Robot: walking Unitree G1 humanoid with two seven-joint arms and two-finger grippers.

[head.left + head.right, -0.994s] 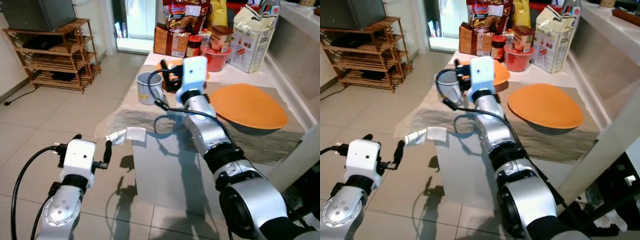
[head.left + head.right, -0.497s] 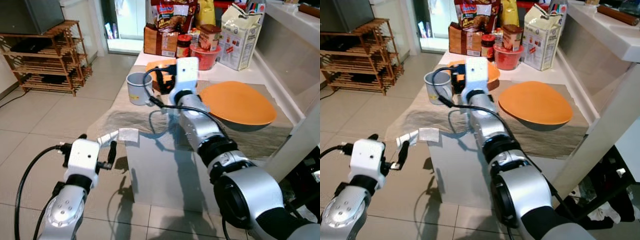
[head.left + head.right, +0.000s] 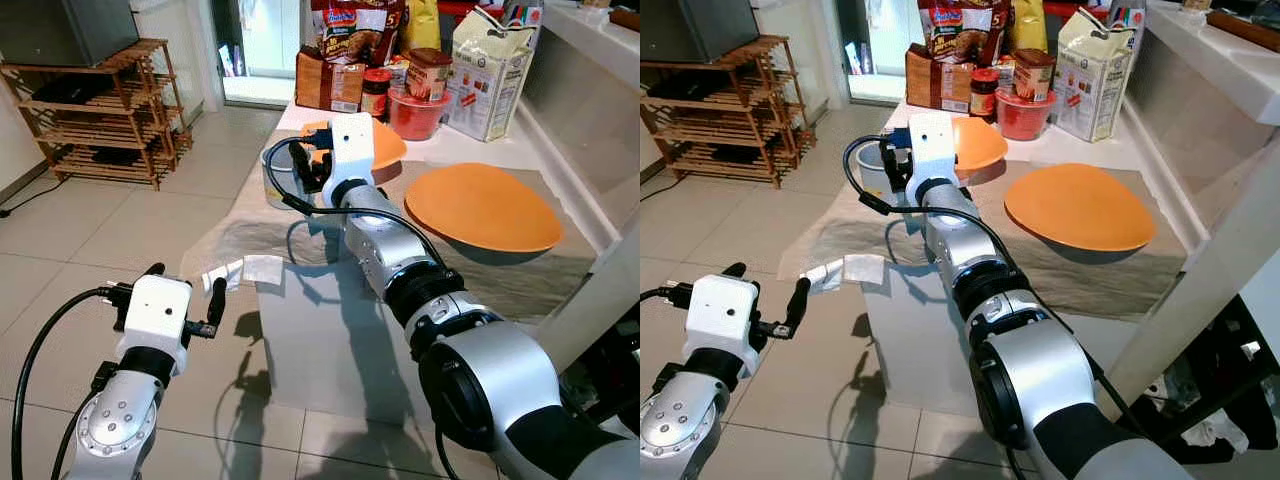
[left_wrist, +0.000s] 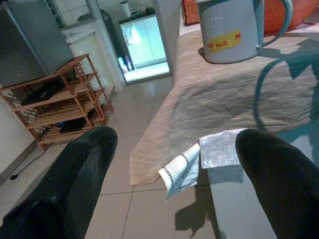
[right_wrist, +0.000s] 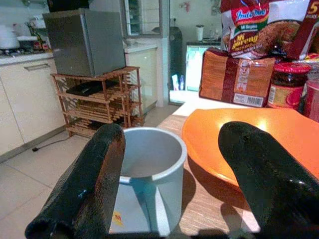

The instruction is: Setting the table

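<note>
- Since a second ago the right gripper has drawn in on the grey mug, so its black fingers now hide part of the mug from the head cameras; the left arm hangs much as before.
- The right gripper's fingers stand wide apart, one on each side of the mug's handle side, not closed on anything.
- The mug sits upright on the beige cloth near the table's left edge, just beside a tilted orange plate.
- A second, larger orange plate lies on the cloth to the right, well apart from the mug.
- Behind them stand a red bowl, jars, snack packets and a white carton.
- The left gripper hovers at about table-top height, off the table's corner, its fingers spread apart and empty.
- A paper tag hangs from the cloth's corner, ahead of the left gripper.
- A wooden rack stands by the far wall.
</note>
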